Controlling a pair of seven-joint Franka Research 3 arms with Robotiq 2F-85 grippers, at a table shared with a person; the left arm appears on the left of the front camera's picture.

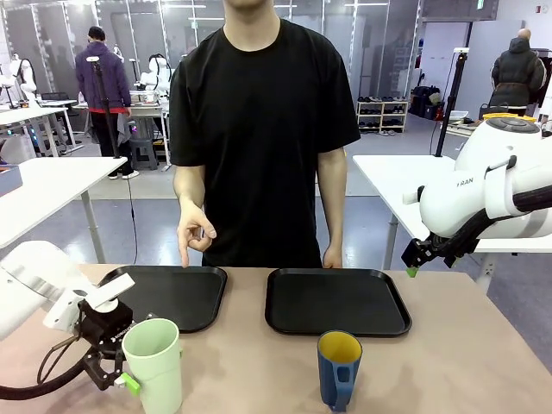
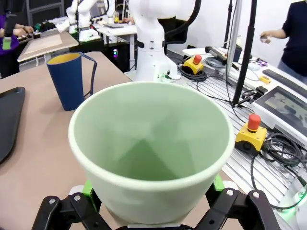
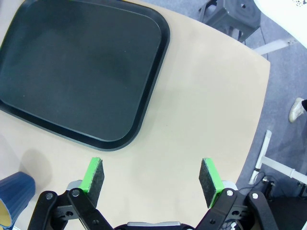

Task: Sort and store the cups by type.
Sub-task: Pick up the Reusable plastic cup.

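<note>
Front view first. At the lower left, the left gripper was clamped on the tall pale mint-green handleless plastic tumbler, with a green pad pressed to its wall. The shorter dark blue mug, with a handle and a yellow inside, stood at bottom centre on the beige table, just before the right-hand black plastic tray. The left-hand black tray lay bare behind the tumbler. Above it the person's hand pointed one finger down, the others curled. At the right edge the right gripper hung above the table, and the white arm there carried the letters "RAN".

Over to the left wrist view. The tumbler sat at centre between the green pads of the left gripper, gripped on both sides and bare inside down to its bottom. The mug stood upright at upper left. A yellow emergency-stop box with a red button sat at the right.

Right wrist view. The right gripper had its jaws spread wide, grasping nothing, over bare table. The black tray held nothing, and the mug peeked in at the lower left corner.
</note>
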